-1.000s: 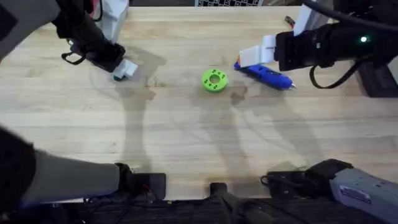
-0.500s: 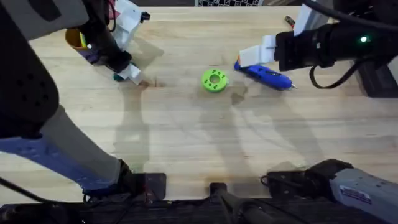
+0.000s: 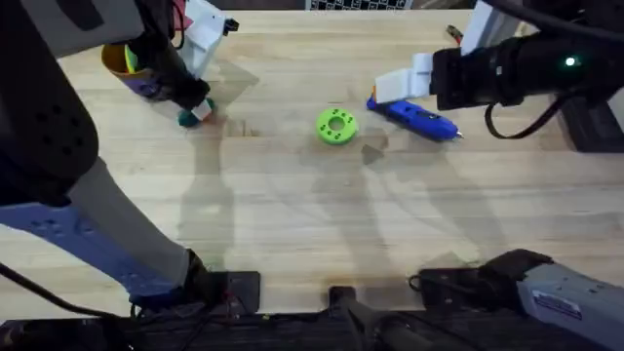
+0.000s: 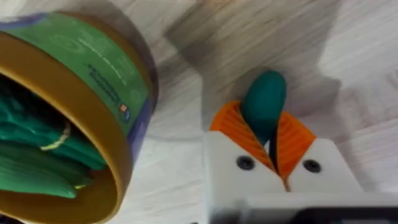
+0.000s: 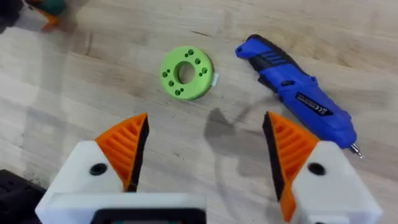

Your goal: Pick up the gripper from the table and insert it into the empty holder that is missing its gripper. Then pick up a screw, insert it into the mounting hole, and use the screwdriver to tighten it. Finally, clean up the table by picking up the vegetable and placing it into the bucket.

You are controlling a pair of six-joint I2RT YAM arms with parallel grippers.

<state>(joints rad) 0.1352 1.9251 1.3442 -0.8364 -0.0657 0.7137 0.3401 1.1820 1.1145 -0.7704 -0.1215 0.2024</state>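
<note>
left gripper (image 4: 268, 134) is clamped on the vegetable (image 4: 263, 103), its dark green end poking out between the orange pads (image 4: 231, 127), just beside the bucket (image 4: 93, 118) and not yet inside. there's green stuff already sitting in that bucket. from overhead, the left gripper (image 3: 198, 112) hangs right next to the bucket (image 3: 125, 66) at the far left. over on the right, the right gripper (image 5: 205, 155) is spread wide above the table (image 3: 292, 195), screwdriver (image 5: 298, 93) lying near the green disc (image 5: 186, 73).
</note>
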